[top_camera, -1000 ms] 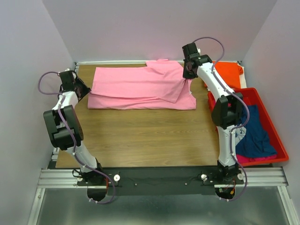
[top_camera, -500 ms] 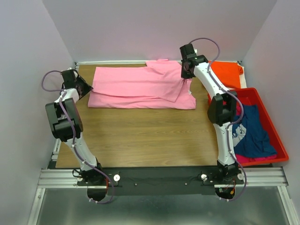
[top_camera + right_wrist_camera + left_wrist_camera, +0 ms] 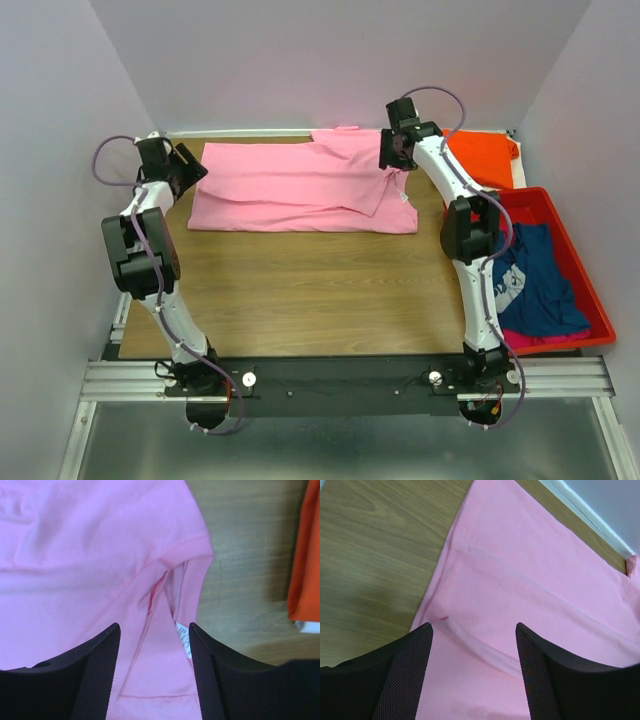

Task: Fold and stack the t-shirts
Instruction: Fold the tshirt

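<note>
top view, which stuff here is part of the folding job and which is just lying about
Part of the job: pink t-shirt laid out at the far side, orange t-shirt at the far right, navy t-shirt and magenta t-shirt inside the red bin.
Just there: red bin, wooden table.

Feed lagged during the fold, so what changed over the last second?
Both claws opened. The right claw came down over the pink t-shirt, which stayed as it was. The left claw shifted toward the table's far edge and now sits open over the shirt. The orange t-shirt, red bin and navy t-shirt stayed put.
</note>
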`<action>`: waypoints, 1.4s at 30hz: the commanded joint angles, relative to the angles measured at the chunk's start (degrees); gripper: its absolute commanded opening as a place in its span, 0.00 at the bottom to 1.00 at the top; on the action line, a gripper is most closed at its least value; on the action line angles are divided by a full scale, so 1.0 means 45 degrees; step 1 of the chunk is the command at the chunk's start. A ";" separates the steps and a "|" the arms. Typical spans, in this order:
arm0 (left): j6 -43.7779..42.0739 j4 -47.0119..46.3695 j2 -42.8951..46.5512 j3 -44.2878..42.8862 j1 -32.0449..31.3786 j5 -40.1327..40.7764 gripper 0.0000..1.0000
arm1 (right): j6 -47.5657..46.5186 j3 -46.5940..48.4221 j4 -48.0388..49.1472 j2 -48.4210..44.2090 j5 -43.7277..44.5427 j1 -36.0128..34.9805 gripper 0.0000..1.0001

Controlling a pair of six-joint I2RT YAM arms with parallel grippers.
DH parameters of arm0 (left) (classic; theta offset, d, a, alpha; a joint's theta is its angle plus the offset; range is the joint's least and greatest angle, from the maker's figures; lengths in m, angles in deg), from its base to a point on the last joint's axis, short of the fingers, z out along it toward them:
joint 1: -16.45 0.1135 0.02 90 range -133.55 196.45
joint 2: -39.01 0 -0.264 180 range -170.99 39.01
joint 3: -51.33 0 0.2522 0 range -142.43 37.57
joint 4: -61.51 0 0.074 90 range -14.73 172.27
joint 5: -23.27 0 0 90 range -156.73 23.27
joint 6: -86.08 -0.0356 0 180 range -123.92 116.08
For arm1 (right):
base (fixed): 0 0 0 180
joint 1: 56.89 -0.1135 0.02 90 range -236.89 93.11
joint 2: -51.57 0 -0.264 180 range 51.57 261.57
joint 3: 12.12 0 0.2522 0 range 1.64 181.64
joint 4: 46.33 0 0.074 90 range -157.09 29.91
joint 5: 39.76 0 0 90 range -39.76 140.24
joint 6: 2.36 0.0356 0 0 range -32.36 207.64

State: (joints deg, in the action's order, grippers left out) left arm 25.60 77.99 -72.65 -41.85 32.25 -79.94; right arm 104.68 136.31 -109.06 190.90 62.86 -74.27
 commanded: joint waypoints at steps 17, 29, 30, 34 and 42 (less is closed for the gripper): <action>-0.0172 -0.0664 0.0828 0.2765 -0.1927 -0.0072 0.75 | 0.0218 -0.7875 0.2170 -0.3735 -0.5051 -0.0394 0.45; -0.0446 -0.0624 0.1160 0.3586 -0.1927 0.0319 0.75 | 0.0101 -0.7798 0.2777 -0.3228 -0.5695 -0.0492 0.45; -0.0446 -0.0624 0.1160 0.3586 -0.1927 0.0338 0.75 | 0.0101 -0.7798 0.2796 -0.3169 -0.5734 -0.0511 0.45; -0.0466 -0.0351 0.1219 0.3644 -0.1927 0.0377 0.75 | 0.0003 -0.7837 0.2855 -0.2973 -0.5754 -0.0570 0.44; -0.0544 -0.0214 0.1297 0.3742 -0.1907 0.0553 0.75 | -0.0017 -0.7623 0.2894 -0.2486 -0.5852 -0.0648 0.39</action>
State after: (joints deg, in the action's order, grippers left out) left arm 24.35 74.93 -68.86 -26.27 23.50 -79.55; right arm 105.35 101.04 -96.73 177.37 38.03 -76.72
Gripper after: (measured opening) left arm 0.750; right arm 0.396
